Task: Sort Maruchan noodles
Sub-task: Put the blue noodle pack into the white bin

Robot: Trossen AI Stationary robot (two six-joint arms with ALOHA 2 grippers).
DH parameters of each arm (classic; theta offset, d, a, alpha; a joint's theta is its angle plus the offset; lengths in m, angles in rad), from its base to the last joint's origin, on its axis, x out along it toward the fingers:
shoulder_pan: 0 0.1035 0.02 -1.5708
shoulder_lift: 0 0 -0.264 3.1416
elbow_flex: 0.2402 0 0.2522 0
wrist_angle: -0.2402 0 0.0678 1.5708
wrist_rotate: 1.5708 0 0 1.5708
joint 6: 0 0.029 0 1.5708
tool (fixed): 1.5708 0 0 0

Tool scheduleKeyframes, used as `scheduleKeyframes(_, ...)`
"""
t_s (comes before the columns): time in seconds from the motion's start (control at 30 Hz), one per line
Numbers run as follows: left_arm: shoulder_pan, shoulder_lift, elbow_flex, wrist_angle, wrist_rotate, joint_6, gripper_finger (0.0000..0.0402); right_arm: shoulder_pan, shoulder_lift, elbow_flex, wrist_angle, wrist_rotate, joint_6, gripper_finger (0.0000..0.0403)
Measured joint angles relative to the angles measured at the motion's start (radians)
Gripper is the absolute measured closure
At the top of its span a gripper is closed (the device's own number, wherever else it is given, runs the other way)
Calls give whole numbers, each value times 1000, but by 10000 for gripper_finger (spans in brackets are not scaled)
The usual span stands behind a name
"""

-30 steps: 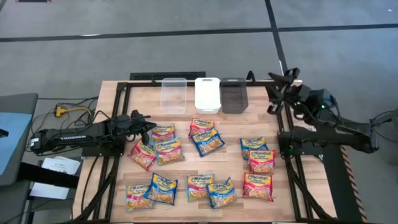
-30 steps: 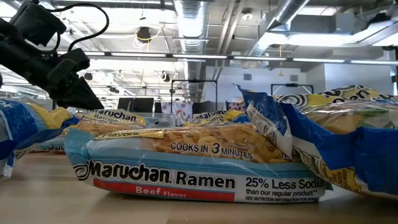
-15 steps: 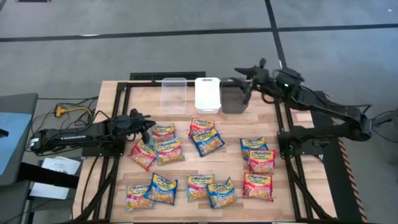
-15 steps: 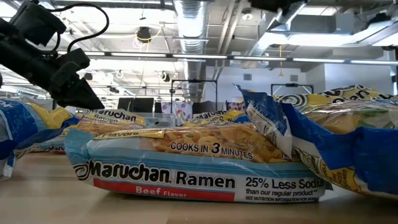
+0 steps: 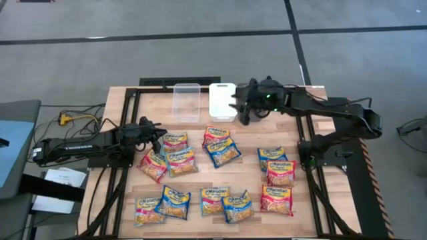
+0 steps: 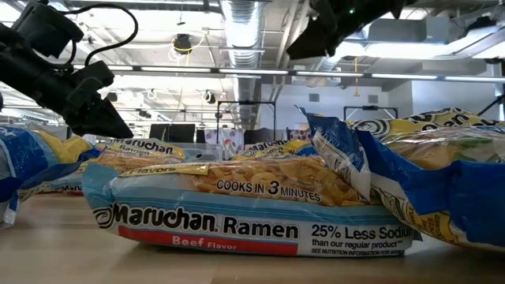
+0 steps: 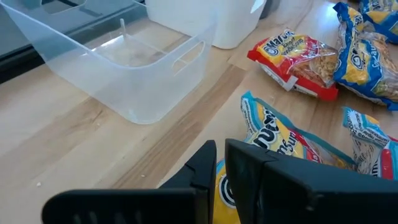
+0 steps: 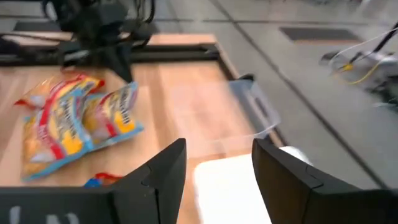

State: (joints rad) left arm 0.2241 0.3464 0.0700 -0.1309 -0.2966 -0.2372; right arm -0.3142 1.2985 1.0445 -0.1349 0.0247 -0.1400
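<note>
your left end effector sits low over the left side of the wooden surface, its fingers drawn together with only a thin slit between them. in its wrist view a blue and yellow packet lies just past the tips; you cannot quite tell whether the tips touch a packet or only hover above it. nothing looks pinched between them.

your right end effector is up at the far edge, above the white bin and hiding most of the dark bin beside it. its fingers stand wide apart and carry nothing.

the maruchan noodles are all loose on the surface, none in a bin. one cluster lies by the left end effector, a red packet and a blue one sit in the middle just in front of the bins, three lie on the right side, and a row runs along the near edge. the clear bin stands left of the white one. in the low view a beef flavor packet fills the foreground.
</note>
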Motion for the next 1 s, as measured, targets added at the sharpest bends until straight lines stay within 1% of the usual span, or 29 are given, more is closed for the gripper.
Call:
scheduleKeyframes(0.33, 0, 0, 0, 6, 0, -11, 379, 103, 114, 1, -18, -4, 10, 195)
scheduleKeyframes(0.47, 0, 0, 0, 6, 0, -11, 379, 129, 164, 1, -14, -47, 12, 195)
scheduleKeyframes(0.53, 0, 0, 0, 6, 1, -11, 379, 142, 193, 1, -15, -50, 12, 195)
scheduleKeyframes(1.0, 0, 0, 0, 7, 1, -11, 379, 165, 365, 2, 13, -57, 11, 195)
